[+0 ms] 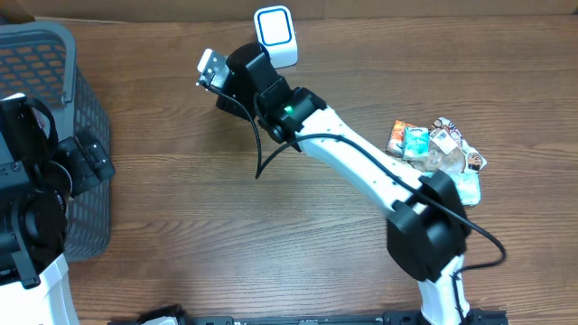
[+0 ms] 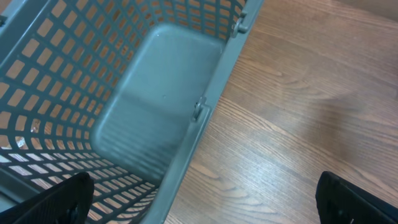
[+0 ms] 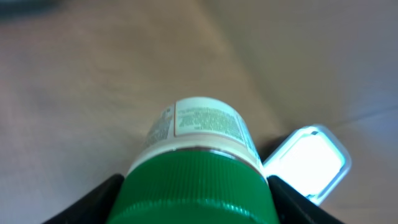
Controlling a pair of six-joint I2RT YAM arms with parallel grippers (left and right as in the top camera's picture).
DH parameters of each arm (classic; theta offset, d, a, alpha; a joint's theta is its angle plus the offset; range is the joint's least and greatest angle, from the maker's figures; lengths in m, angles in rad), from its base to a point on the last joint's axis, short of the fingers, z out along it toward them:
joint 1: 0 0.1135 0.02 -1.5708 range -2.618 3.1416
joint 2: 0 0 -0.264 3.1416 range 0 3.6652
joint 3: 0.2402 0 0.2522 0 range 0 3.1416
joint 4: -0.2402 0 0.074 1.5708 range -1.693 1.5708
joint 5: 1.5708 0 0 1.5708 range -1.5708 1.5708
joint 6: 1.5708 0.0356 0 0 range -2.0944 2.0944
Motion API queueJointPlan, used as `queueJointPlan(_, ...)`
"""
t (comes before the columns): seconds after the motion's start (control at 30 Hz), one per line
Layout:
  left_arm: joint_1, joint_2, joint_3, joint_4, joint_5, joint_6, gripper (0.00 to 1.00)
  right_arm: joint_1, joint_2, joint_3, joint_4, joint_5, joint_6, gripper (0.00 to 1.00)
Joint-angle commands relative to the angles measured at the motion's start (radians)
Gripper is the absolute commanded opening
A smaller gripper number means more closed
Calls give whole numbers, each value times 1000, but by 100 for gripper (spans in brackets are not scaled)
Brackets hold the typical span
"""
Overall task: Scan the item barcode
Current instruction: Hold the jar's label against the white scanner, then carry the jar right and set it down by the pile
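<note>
A wooden bench (image 1: 226,235) seen from above, with two robot arms. The right arm (image 1: 361,171), white with black joints, reaches from the near edge diagonally towards the far middle of the bench. The right jaws are clamped on a small jar (image 1: 207,67) with a white body and a ribbed green cap. In the right wrist view the jar (image 3: 199,134) fills the centre, cap nearest the camera, and a dark finger (image 3: 99,198) presses on each side of the cap. A white label with fine print too small to read wraps the jar's body. No barcode can be made out on the part that shows. Just beside the jar, to its right, stands the scanner (image 1: 275,32), a white box with a blue rim and a bright lit face (image 3: 308,163); jar and scanner are near each other but apart. A grey mesh basket (image 1: 54,54) sits at the left edge of the bench, and the black left arm (image 1: 27,181) hangs over it. The left jaws stand wide apart and hold nothing; the left wrist view shows one dark fingertip (image 2: 62,199) in each lower corner, with the basket's rim (image 2: 205,112) and bare wood between them. A heap of colourful snack packets (image 1: 438,149) lies at the right side of the bench, well apart from the scanner.
</note>
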Motion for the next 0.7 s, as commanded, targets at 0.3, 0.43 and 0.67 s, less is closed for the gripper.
queueJointPlan(0.3,4,-2,19,1,-10,-21,100,-85,-97,9,-797,-325,219,56)
queueJointPlan(0.43,4,-2,19,1,-10,-21,100,-128,-66,-2,-886,-266,220,52)
queueJointPlan(0.67,4,-2,19,1,-10,-21,100,-291,-58,-138,-805,-247,227,57)
